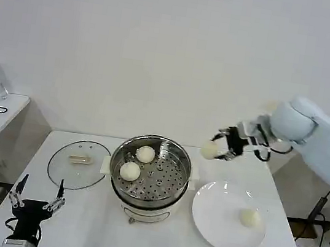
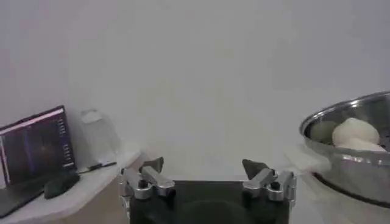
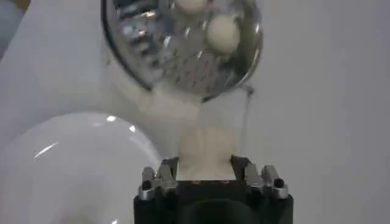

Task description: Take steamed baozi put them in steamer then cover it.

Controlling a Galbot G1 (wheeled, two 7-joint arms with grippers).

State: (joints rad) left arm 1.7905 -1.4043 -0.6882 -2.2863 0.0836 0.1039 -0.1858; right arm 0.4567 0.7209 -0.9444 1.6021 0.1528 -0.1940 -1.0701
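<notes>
- My right gripper (image 1: 216,147) has its fingers clamped on one steamed baozi (image 1: 209,150); in the right wrist view the bun (image 3: 206,150) sits squeezed between my two fingertips (image 3: 166,167), bulging out ahead of them.
- I hold that bun in the air, above the table (image 1: 77,210), just beyond the steamer's right rim and over the gap between the steamer (image 1: 150,170) and the white plate (image 1: 215,221).
- From my right wrist, the steamer (image 3: 183,45) lies ahead of the bun with bare table between.
- My left gripper (image 1: 37,199) waits at the near left corner of the table, fingers spread apart and holding nothing; the left wrist view shows the two fingertips (image 2: 152,165) well apart.
- Bare table shows in front of the steamer and around my left gripper.
- The steamer stands at the table's middle, uncovered, with two baozi (image 1: 130,171) on its perforated tray, both in the left half; the right half of the tray is bare.
- One more baozi (image 1: 250,218) lies on the plate, toward its right side.
- The cover (image 1: 78,164) lies flat on the table just left of the steamer, handle up.
</notes>
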